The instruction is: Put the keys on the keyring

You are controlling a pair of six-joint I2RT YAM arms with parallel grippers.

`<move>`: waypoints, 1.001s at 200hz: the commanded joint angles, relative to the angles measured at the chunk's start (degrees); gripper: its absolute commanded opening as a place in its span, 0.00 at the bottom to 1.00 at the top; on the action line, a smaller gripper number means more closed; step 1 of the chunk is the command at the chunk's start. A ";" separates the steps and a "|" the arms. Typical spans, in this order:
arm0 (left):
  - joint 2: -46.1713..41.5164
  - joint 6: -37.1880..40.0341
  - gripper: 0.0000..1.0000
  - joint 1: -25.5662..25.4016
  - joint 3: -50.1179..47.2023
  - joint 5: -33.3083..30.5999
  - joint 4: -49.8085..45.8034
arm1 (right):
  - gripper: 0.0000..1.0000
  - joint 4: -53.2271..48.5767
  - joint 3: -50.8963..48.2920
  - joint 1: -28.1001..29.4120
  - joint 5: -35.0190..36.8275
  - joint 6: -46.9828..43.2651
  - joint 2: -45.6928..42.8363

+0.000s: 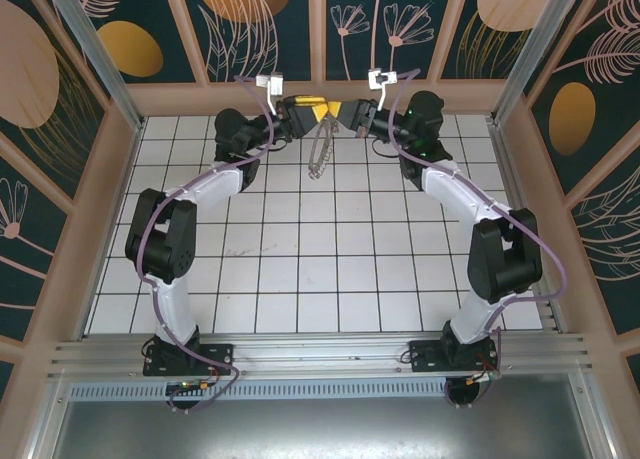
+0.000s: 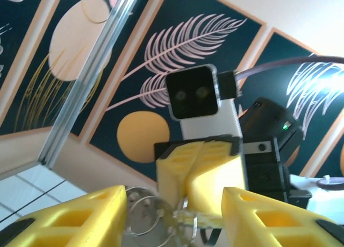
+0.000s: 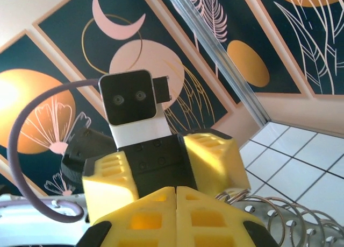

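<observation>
Top external view: both arms reach to the middle of the far edge of the white tiled table (image 1: 300, 269), where the left end effector (image 1: 316, 109) and the right end effector (image 1: 340, 113) meet tip to tip above the surface. The thin keyring with a string of small silvery wire loops (image 1: 319, 149) hangs down from that meeting point towards the tiles. In the left wrist view, the left end effector's yellow fingers (image 2: 80, 217) stand spread well apart, and the silvery loops lie between them, just beside the left finger. Facing them, the right end effector's yellow fingers are pressed together, apparently pinching the keyring, whose loops hang at their tips. In the right wrist view the loops curl out beside those closed fingers. The small lilac-headed key cannot be made out among the loops.
</observation>
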 commanded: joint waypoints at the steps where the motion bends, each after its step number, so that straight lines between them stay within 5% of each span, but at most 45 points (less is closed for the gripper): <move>1: -3.22 8.21 0.52 0.35 2.19 0.96 -8.52 | 0.00 -5.17 3.30 -1.40 -4.28 -5.99 -2.11; 82: -2.85 23.75 0.63 1.06 11.00 8.30 -32.38 | 0.00 -30.51 12.72 -5.05 -11.40 -24.92 -2.50; 200: -0.17 20.39 0.62 0.10 12.86 17.50 -29.12 | 0.00 -40.69 16.34 -4.86 -15.29 -33.33 -1.58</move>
